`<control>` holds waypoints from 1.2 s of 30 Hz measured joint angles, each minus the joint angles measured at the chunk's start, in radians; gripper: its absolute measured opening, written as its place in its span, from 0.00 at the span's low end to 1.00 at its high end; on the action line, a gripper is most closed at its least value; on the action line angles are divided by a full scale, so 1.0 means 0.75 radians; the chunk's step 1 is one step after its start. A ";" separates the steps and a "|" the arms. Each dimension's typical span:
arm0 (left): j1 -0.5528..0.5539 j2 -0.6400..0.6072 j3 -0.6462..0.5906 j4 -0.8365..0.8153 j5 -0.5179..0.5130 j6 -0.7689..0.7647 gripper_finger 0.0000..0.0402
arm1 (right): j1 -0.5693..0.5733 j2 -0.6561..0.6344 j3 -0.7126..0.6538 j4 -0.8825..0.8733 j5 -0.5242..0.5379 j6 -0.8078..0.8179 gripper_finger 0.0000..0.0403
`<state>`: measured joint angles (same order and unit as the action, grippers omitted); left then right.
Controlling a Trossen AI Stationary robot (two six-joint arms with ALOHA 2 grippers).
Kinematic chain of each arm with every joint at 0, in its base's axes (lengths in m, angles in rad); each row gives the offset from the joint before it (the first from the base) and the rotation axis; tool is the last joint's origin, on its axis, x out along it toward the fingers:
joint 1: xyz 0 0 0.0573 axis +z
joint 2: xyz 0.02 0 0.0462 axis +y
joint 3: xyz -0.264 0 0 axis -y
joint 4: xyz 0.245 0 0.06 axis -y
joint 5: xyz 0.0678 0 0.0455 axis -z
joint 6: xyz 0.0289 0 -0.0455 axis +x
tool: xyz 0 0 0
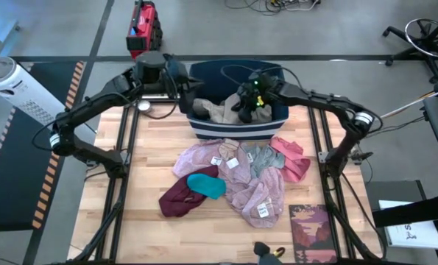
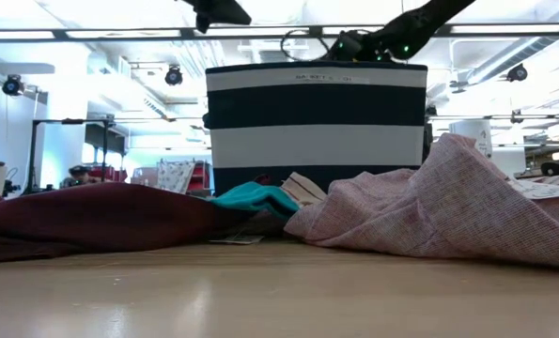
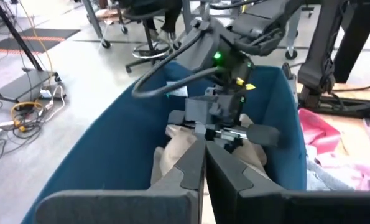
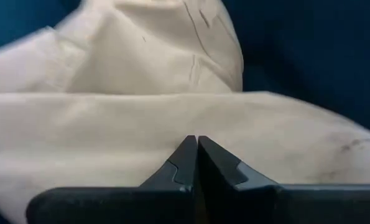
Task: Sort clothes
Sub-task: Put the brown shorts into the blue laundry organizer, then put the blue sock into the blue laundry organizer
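Inside the bin [image 1: 277, 118], tan garment [image 4: 172, 112] just beyond right gripper [image 4: 197, 144], both grippers' fingers together.

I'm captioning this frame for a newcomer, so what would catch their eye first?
Both dark arms reach to the striped navy bin at the table's far edge: the right gripper is shut just above a tan garment inside, and the left gripper is shut over the bin's near-left rim. Nearer, a pile of clothes in mauve-pink, grey, coral, teal and maroon sprawls mid-table.
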<state>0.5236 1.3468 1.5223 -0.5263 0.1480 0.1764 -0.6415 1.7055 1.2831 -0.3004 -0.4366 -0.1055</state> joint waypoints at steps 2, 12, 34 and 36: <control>-0.002 -0.003 0.000 -0.019 0.000 0.012 0.00 | -0.001 0.032 0.000 0.000 0.001 0.000 0.00; -0.004 -0.008 -0.004 -0.031 0.000 0.041 0.00 | -0.007 0.185 0.000 -0.033 0.031 0.012 0.00; -0.092 -0.022 -0.081 0.174 0.001 0.020 0.00 | -0.006 -0.121 0.002 -0.009 0.074 -0.055 0.00; -0.103 -0.040 -0.119 0.237 0.004 0.012 0.00 | -0.001 -0.171 0.002 -0.007 0.075 -0.067 0.00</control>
<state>0.4462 1.3167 1.4332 -0.3487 0.1513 0.1856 -0.6424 1.5776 1.2842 -0.3060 -0.3807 -0.1554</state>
